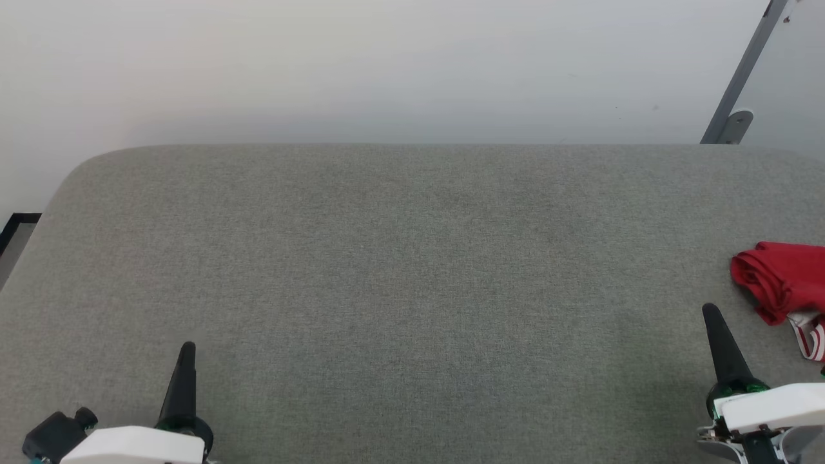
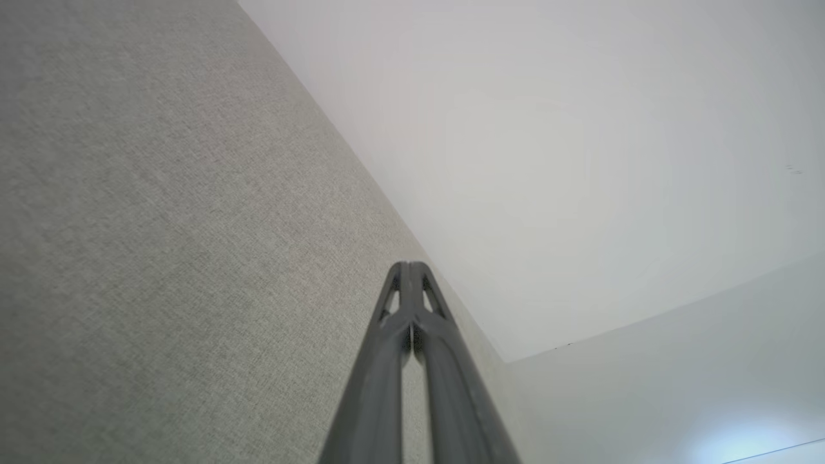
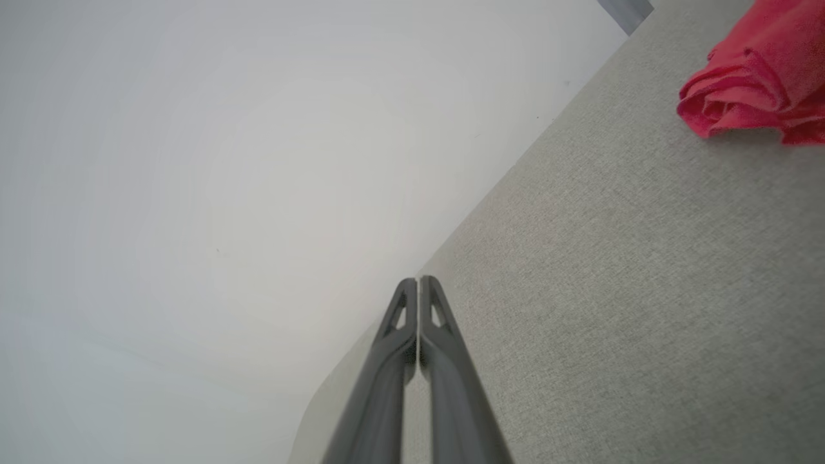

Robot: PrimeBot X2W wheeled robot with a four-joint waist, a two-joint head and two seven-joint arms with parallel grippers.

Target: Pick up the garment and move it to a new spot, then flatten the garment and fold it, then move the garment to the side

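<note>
Head view: red garment (image 1: 776, 277), striped trim, lies bunched on grey surface (image 1: 412, 258).

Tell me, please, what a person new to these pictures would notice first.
The eye goes first to the red garment, bunched in a heap at the far right edge of the head view, with its striped trim showing on the near side. It lies on a wide grey fabric surface. The left tool and the right tool point up from the lower corners, both shut, neither touching the garment.
</note>
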